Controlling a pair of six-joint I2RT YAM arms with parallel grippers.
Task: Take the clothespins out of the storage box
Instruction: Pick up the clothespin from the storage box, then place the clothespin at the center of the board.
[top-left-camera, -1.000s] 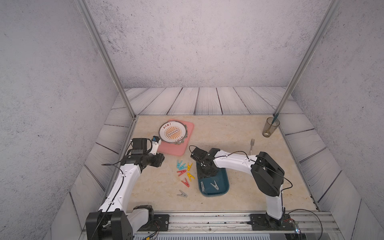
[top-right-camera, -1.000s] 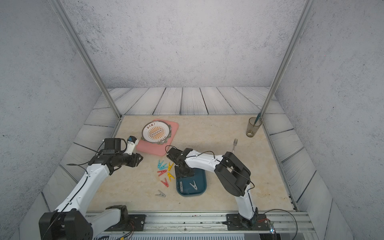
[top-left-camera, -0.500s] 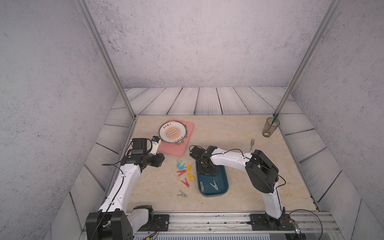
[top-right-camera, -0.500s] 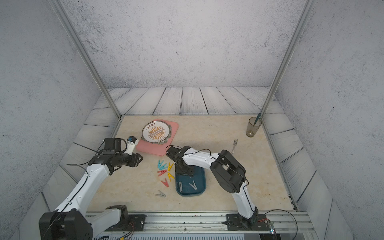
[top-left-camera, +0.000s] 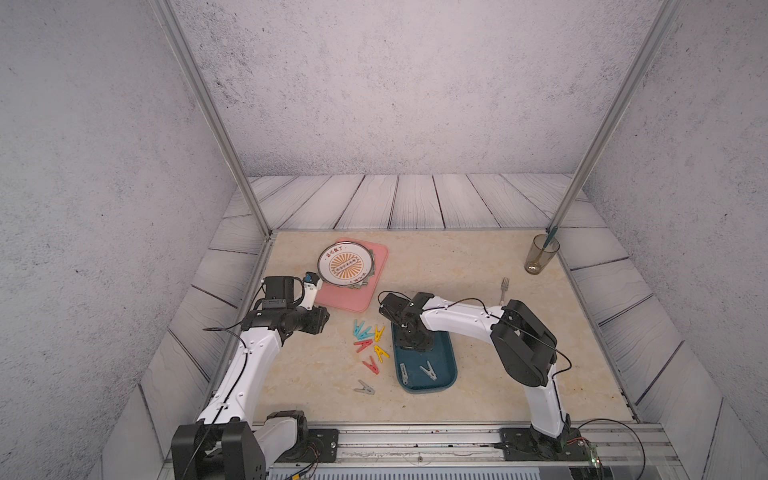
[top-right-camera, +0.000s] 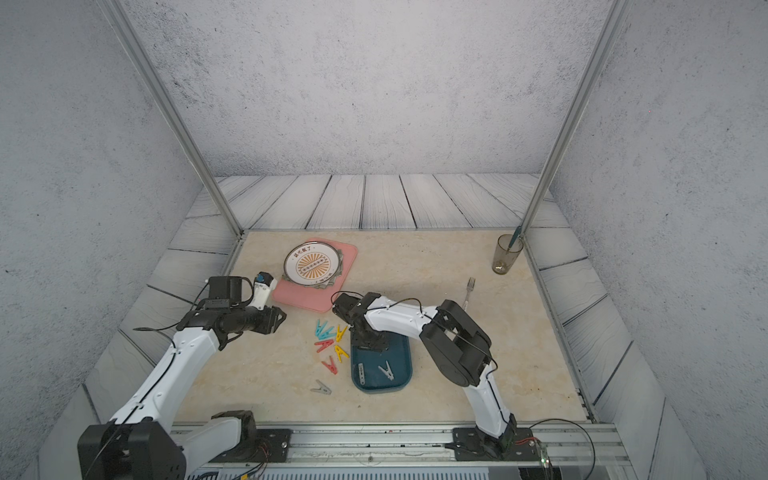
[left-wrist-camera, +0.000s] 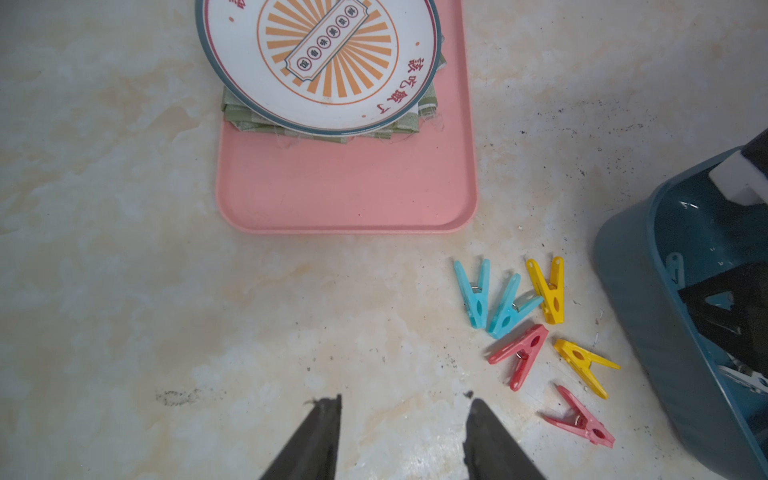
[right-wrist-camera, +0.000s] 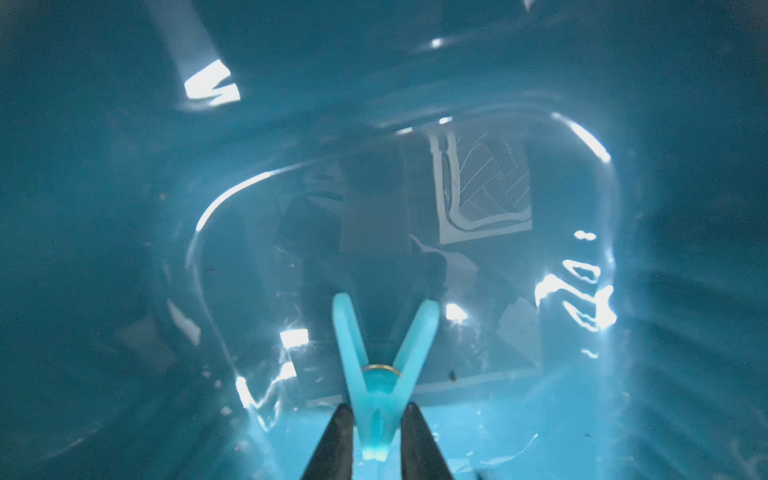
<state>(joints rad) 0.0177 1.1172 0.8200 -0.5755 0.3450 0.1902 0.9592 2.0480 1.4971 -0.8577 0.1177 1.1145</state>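
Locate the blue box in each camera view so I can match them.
Top view: blue box in front of the table centre.
Top view: blue box, same place.
Left wrist: blue box cut off at the picture's edge, past the loose clothespins.
Right wrist: its inside fills the picture, behind a teal clothespin.
Landmark: loose clothespins beside the box, in top and left wrist views; absent from right wrist.

We see grey speckled walls (top-left-camera: 395, 83) closing in on three sides, softly and evenly lit. Below them, a border of pale wood-grain planks (top-left-camera: 415, 203) slopes around a beige marbled desk (top-left-camera: 457, 257). Two slim metal posts (top-left-camera: 212, 116) rise slanting from its far corners, and a metal rail (top-left-camera: 415, 440) runs along its near edge.
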